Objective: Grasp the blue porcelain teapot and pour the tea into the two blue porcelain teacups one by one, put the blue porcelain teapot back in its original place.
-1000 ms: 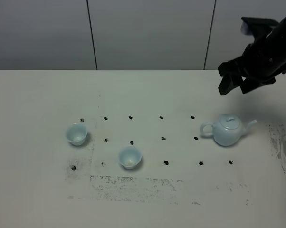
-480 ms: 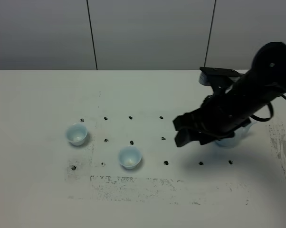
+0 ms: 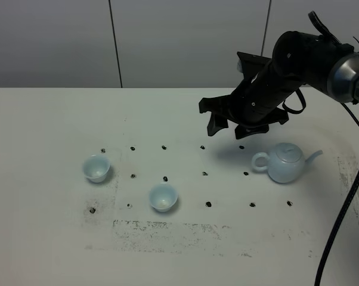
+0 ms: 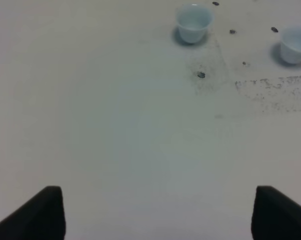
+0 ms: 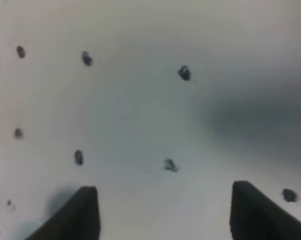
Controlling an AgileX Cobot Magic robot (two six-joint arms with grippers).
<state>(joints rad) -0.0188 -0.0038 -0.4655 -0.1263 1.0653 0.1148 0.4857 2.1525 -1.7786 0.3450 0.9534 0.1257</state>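
Blue porcelain teapot (image 3: 285, 164) and both cups stand on a wide white table (image 3: 48, 238), the largest thing in view, which runs back to a grey panelled wall (image 3: 185, 42). Next in size is the black right arm, reaching in from the far right and trailing a black cable (image 3: 340, 220) down the right edge. The right gripper (image 3: 228, 128) hangs in the air above the table, to the left of the teapot and a little farther back, clear of it. Its jaws stand apart with nothing between them, and the right wrist view shows only bare, spotted tabletop between the two dark fingers (image 5: 75, 215). The left gripper (image 4: 160, 215) appears only in its own wrist view, jaws wide apart and empty over bare table, with both cups well beyond it. The teapot sits upright on the right side of the table, lid on, loop handle to the left and spout to the right. The two blue porcelain teacups are well apart from it on the left: one teacup (image 3: 96, 168) farther left, the other teacup (image 3: 163, 197) nearer and more central, both upright. Small black dots (image 3: 205, 174) mark the table in rows between cups and teapot, with a dark scuffed patch (image 3: 167, 232) nearer.
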